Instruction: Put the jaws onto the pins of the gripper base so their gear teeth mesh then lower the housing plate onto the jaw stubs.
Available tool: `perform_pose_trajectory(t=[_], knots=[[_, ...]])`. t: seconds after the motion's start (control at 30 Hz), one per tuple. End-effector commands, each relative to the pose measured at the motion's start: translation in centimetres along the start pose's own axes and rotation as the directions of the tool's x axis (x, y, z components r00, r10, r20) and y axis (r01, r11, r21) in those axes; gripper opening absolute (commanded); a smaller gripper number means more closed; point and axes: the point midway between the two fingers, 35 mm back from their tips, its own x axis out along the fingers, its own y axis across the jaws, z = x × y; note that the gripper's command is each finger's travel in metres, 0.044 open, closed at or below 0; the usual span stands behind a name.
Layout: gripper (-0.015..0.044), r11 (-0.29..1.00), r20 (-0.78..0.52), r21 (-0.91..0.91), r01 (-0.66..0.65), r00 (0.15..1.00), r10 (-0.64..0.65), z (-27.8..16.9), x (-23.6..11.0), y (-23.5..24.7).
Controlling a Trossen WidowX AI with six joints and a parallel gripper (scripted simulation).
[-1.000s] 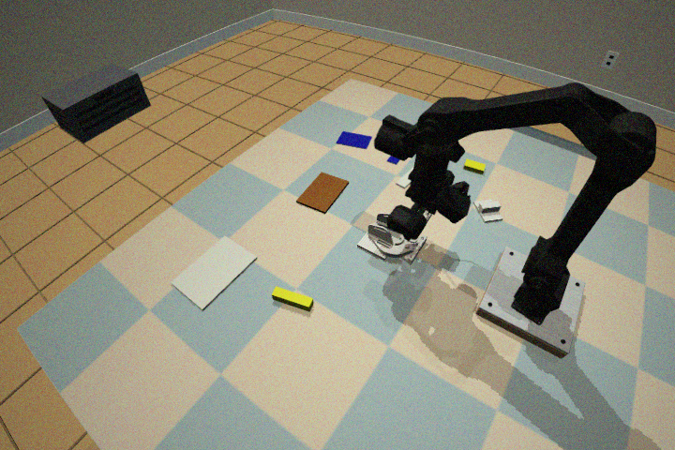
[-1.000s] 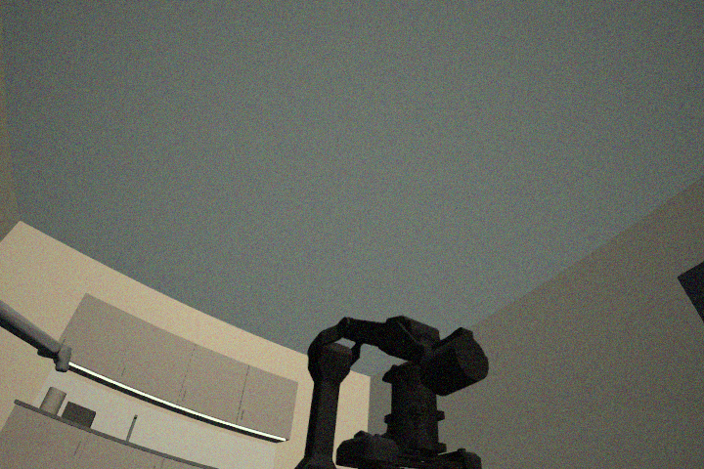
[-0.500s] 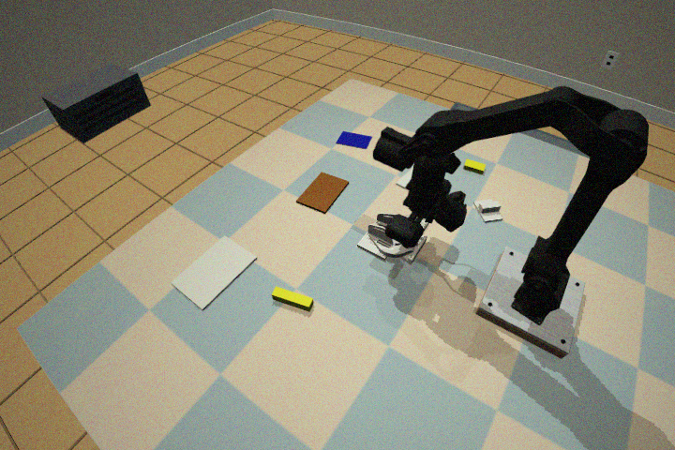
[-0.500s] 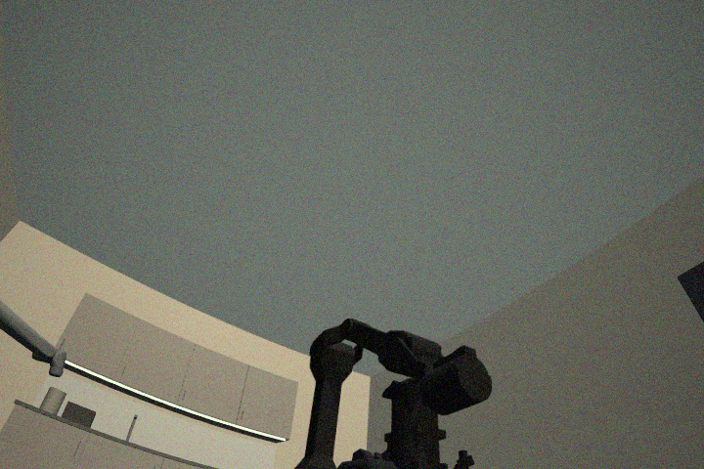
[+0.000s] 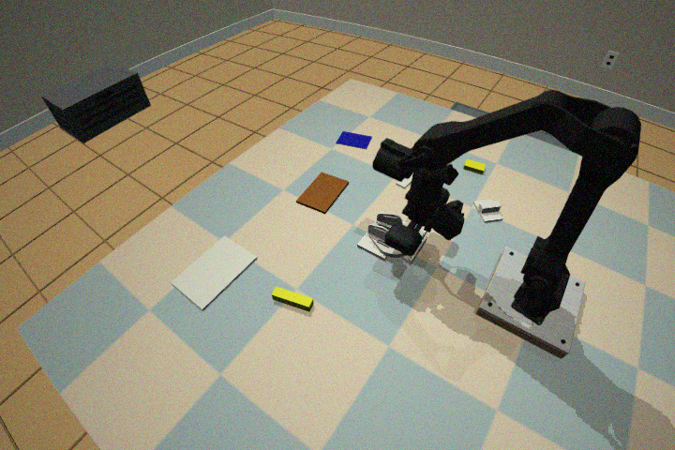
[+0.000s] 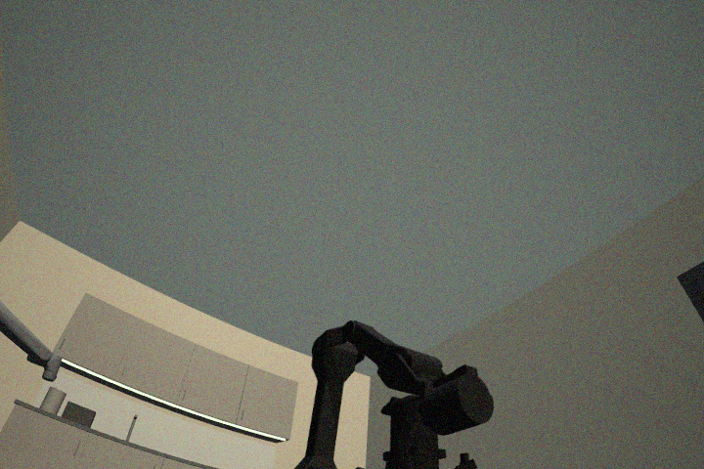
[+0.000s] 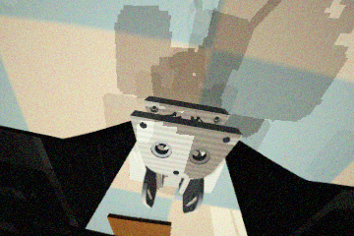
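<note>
My gripper (image 7: 183,131) is shut on the light housing plate (image 7: 177,164), one finger at each side edge. The plate lies over the white gripper base (image 5: 367,247) (image 7: 185,104), whose rear strip with two screws shows past the plate in the wrist view. Two round holes in the plate show something bright inside them. The tips of one grey jaw (image 7: 148,189) and the other grey jaw (image 7: 193,197) stick out from under the plate, apart from each other. The pins and gear teeth are mostly hidden, and any gap under the plate cannot be judged. The exterior view shows only the upper arm.
An orange-brown board (image 5: 322,191) (image 7: 141,227) lies beyond the base. A white board (image 5: 214,272) and a yellow block (image 5: 292,298) lie to its left in the top view. A blue sheet (image 5: 353,140), another yellow block (image 5: 474,166) and a white bracket (image 5: 487,210) lie farther back.
</note>
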Motion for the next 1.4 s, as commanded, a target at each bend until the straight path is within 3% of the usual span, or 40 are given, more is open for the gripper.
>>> perform_pose_trajectory(t=[0.0,1.37], knots=[[0.0351,1.0,0.009,0.002,-0.003,1.0,0.003,0.22,0.53,0.05],[0.0351,1.0,0.009,-0.001,-0.003,1.0,0.003,0.23,1.07,0.05]])
